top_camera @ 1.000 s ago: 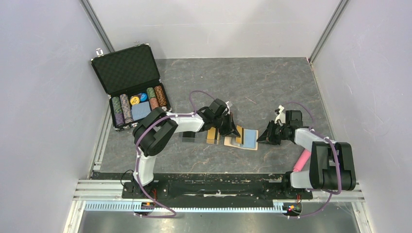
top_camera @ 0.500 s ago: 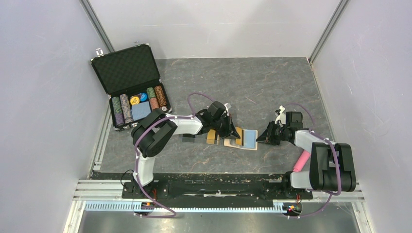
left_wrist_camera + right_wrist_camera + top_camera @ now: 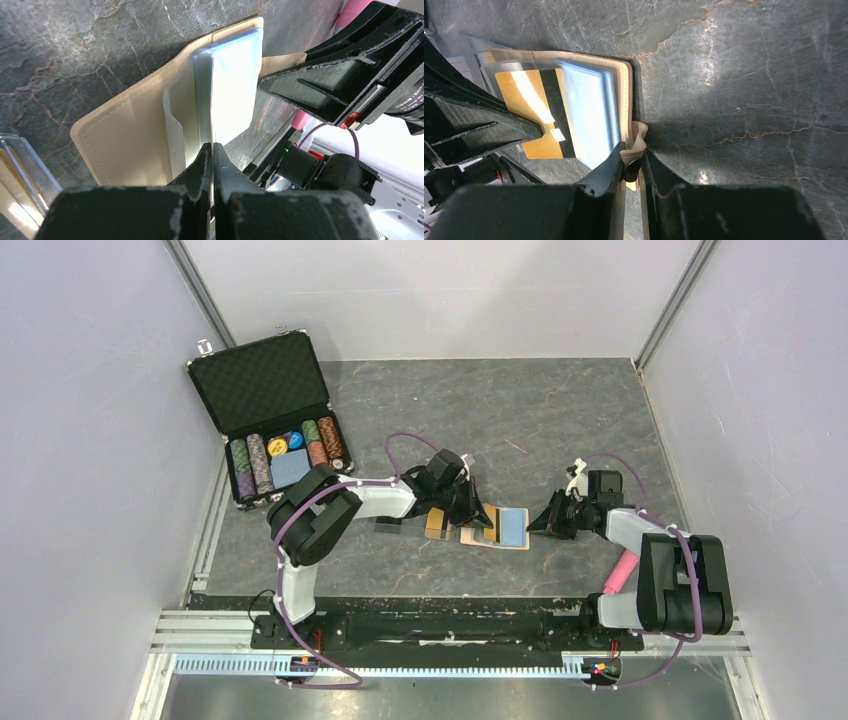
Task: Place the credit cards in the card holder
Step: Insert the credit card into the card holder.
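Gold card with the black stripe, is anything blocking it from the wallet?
Nothing visible blocks it. The gold card with a black stripe is held in the left gripper over the open tan leather folding wallet, beside its blue lining.

The open tan wallet [image 3: 512, 530] lies between the 2 grippers: left gripper [image 3: 483, 514] over it, right gripper [image 3: 538, 527] at its edge. 1 gold card [image 3: 491, 524] shows just beside the left gripper.
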Robot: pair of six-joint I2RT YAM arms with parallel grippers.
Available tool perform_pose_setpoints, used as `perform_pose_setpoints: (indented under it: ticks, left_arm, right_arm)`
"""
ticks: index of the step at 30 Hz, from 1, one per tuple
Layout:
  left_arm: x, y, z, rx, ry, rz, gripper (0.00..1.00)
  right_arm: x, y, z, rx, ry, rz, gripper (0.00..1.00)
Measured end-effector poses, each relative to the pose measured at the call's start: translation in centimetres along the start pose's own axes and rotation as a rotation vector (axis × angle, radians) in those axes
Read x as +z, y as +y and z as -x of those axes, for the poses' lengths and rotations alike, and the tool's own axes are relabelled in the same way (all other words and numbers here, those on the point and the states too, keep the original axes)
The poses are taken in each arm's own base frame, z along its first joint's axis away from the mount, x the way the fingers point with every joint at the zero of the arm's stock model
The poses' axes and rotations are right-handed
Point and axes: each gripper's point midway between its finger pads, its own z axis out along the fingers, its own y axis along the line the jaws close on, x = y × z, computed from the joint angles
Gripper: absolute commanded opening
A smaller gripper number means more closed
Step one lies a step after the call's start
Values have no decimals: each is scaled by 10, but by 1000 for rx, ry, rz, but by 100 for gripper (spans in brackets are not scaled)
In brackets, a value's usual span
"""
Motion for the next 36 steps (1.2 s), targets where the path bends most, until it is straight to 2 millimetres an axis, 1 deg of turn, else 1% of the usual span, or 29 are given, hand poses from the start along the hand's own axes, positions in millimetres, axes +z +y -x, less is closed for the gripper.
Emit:
perform_pose_setpoints:
  ticks: [9,15,23,28,36]
  left_arm:
    - [-1,-4,-3,-7,18,-19,2]
    - [-2,0,-5,-18,27,3,2]
    - [-10,5,-11,-38,37,56,2]
    - [-11,4,-15,-38,50,65,2]
    - [-10,1,-14,-34,48,58,2]
  right_arm:
    - [0,0,0,-1,-1,4,0]
    - [0,0,0,-2,-2,6,0]
    - [1,1,-1,-5,-3,17,0]
    - [1,2,-1,-6,-4,20,0]
    - [2,2,-2,-8,-4,27,0]
